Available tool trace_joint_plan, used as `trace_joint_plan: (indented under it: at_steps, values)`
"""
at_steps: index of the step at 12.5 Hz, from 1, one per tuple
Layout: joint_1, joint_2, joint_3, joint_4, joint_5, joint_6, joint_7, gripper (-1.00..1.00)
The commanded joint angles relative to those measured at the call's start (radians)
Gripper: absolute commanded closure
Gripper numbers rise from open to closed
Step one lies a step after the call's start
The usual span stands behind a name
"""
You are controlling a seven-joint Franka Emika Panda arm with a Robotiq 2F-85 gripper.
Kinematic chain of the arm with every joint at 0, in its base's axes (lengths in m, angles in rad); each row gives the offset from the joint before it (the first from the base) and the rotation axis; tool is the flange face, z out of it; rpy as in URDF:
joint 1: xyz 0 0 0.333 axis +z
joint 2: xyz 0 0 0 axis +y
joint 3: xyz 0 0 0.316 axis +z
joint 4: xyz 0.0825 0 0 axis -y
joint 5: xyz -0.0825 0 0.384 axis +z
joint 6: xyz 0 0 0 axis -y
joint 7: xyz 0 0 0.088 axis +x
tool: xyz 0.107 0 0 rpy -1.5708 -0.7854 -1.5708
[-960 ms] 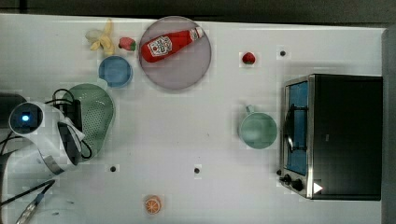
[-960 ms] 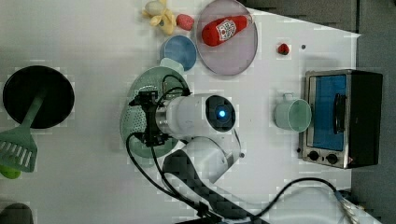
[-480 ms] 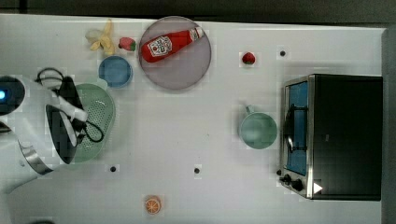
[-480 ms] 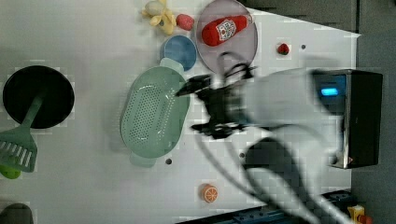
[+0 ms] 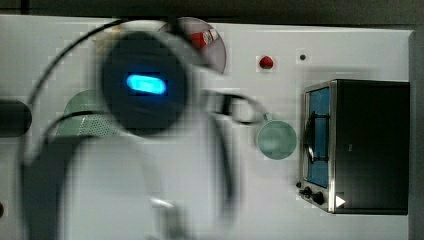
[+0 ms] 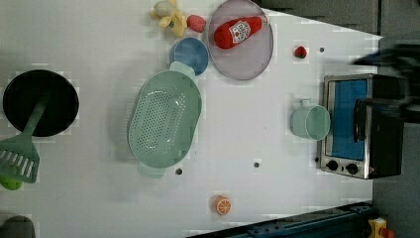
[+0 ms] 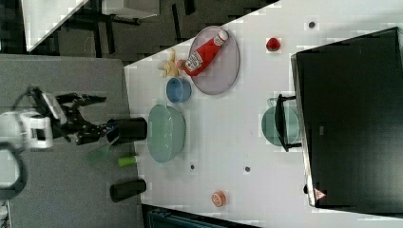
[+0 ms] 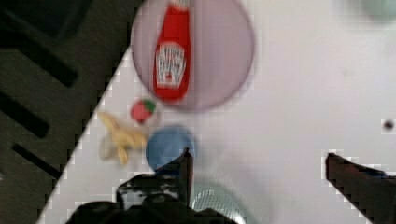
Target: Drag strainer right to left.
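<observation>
In the left view the strainer (image 6: 165, 119) is lying in the left-centre of the frame on the white table (image 6: 247, 139), with its long axis running nearly from the top to the bottom of the frame, tilted a little. One tab handle is pointing to the blue bowl (image 6: 189, 54) at the upper end and is just beside it; the other is at the lower end.

In the right view the gripper (image 7: 92, 116) is hanging at the left of the frame, well apart from the strainer (image 7: 165, 133) and off the table edge, with the strainer lying to the right view's right of it. Its fingers are standing wide apart and are holding nothing. In the wrist view the two fingers (image 8: 186, 173) are spread, and a part of the strainer (image 8: 217, 204) is showing between them, below the blue bowl (image 8: 167, 145).

I judge the strainer is already sitting at the left side, so the dragging seems finished; any new approach would have to come across from the right view's left.
</observation>
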Motion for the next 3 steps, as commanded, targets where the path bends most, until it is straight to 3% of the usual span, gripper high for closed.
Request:
trace_joint_plan:
  at_steps: [1,3]
  values:
    - [-0.039,-0.016,-0.098,-0.057,-0.122,-0.094,-0.341,-1.0]
    - [-0.039,-0.051,-0.142,-0.059,-0.125,-0.096,-0.343,-1.0]
